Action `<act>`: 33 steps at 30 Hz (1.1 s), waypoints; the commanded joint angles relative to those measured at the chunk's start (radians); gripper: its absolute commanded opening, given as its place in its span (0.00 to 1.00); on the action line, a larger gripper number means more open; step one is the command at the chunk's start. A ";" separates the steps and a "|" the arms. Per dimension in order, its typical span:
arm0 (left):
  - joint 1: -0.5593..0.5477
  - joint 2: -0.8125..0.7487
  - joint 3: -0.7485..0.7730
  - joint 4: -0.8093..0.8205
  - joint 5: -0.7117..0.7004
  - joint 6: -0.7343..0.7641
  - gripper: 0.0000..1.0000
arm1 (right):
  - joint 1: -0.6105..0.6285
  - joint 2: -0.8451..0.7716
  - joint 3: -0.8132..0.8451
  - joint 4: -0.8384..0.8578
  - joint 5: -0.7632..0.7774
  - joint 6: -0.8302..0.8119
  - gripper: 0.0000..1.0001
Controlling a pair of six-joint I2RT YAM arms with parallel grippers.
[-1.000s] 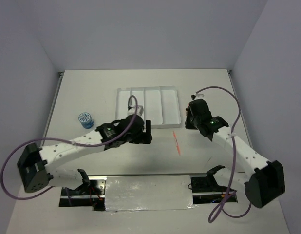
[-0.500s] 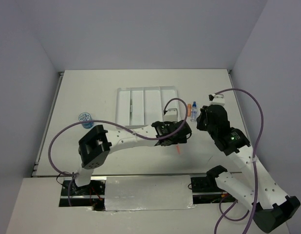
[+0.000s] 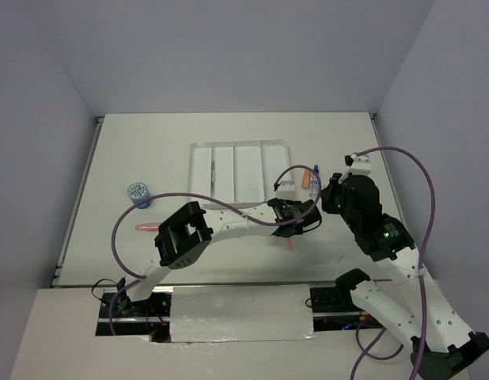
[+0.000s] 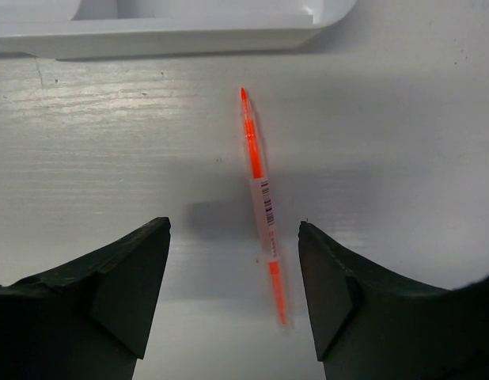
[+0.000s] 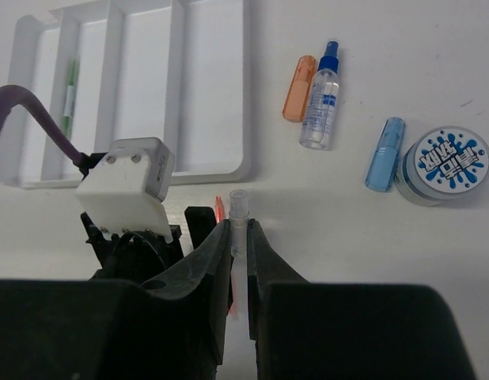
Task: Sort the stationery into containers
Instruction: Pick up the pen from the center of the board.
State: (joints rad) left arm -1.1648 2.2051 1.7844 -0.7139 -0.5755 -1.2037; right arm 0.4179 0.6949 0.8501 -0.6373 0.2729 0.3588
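Observation:
The orange pen (image 4: 260, 198) lies on the table between the open jaws of my left gripper (image 4: 233, 224), just in front of the white tray (image 4: 189, 36). In the top view the left gripper (image 3: 300, 222) hovers over the pen (image 3: 289, 241). My right gripper (image 5: 238, 226) is shut on a small clear tube (image 5: 239, 207), close beside the left gripper (image 5: 199, 229). A thin green pen (image 5: 70, 95) lies in the tray's (image 5: 246, 103) second compartment from the left. An orange capsule (image 5: 299, 99), the blue-capped bottle (image 5: 321, 99), a blue capsule (image 5: 384, 154) and a blue-white roll (image 5: 442, 166) lie right of the tray.
A second blue-white roll (image 3: 138, 192) and a pink piece (image 3: 145, 227) lie at the table's left. The left arm stretches across the front of the tray (image 3: 240, 170). The right gripper (image 3: 331, 198) is just right of it. Purple cables loop off both arms.
My left arm has swung right from the tray's front left to above the orange pen. My right arm has moved slightly right and lifted, uncovering the bottle.

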 commanded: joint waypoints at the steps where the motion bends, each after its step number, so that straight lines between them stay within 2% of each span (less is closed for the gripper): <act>1: -0.003 0.030 0.047 -0.036 -0.060 0.023 0.77 | -0.004 -0.026 0.000 0.042 -0.023 -0.020 0.00; 4: -0.003 0.068 0.064 -0.045 -0.052 0.039 0.71 | -0.005 -0.032 -0.003 0.047 -0.032 -0.023 0.00; 10: -0.003 0.122 0.087 -0.042 -0.015 0.066 0.70 | -0.008 -0.031 -0.006 0.054 -0.047 -0.029 0.00; 14: -0.003 0.110 0.073 -0.050 -0.020 0.070 0.50 | -0.005 -0.025 -0.003 0.056 -0.054 -0.034 0.00; 15: -0.003 0.102 0.060 -0.047 -0.018 0.072 0.41 | -0.004 -0.025 -0.002 0.057 -0.055 -0.035 0.00; 17: -0.001 0.079 0.018 -0.035 -0.006 0.075 0.33 | -0.005 -0.023 -0.003 0.064 -0.063 -0.037 0.00; 18: -0.001 0.071 0.006 -0.036 -0.006 0.072 0.24 | -0.004 -0.023 0.000 0.064 -0.063 -0.037 0.00; 19: -0.001 0.055 -0.006 -0.039 -0.004 0.072 0.19 | -0.005 -0.023 0.000 0.062 -0.061 -0.037 0.00; 22: -0.001 -0.008 -0.091 -0.024 0.005 0.078 0.01 | -0.005 -0.025 -0.002 0.064 -0.060 -0.034 0.00; 25: -0.001 -0.132 -0.280 0.042 0.009 0.102 0.00 | -0.005 -0.026 -0.006 0.074 -0.072 -0.023 0.00; 26: -0.001 -0.174 -0.325 0.113 0.012 0.118 0.00 | -0.004 -0.028 -0.008 0.077 -0.070 -0.020 0.00; 28: -0.001 -0.307 -0.472 0.229 0.058 0.225 0.00 | -0.005 -0.040 -0.016 0.100 -0.064 -0.001 0.00; 29: -0.001 -0.356 -0.521 0.352 0.078 0.303 0.00 | -0.007 -0.050 -0.038 0.119 -0.064 0.006 0.00; 30: -0.001 -0.457 -0.624 0.414 0.116 0.343 0.00 | -0.005 -0.060 -0.052 0.172 -0.073 0.015 0.00; 33: 0.002 -0.641 -0.790 0.606 0.152 0.455 0.00 | -0.005 -0.100 -0.138 0.327 -0.168 0.081 0.00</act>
State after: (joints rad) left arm -1.1637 1.7412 1.0962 -0.3798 -0.4885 -0.9157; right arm 0.4179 0.6262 0.7670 -0.5007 0.1810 0.3809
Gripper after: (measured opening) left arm 0.189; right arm 0.160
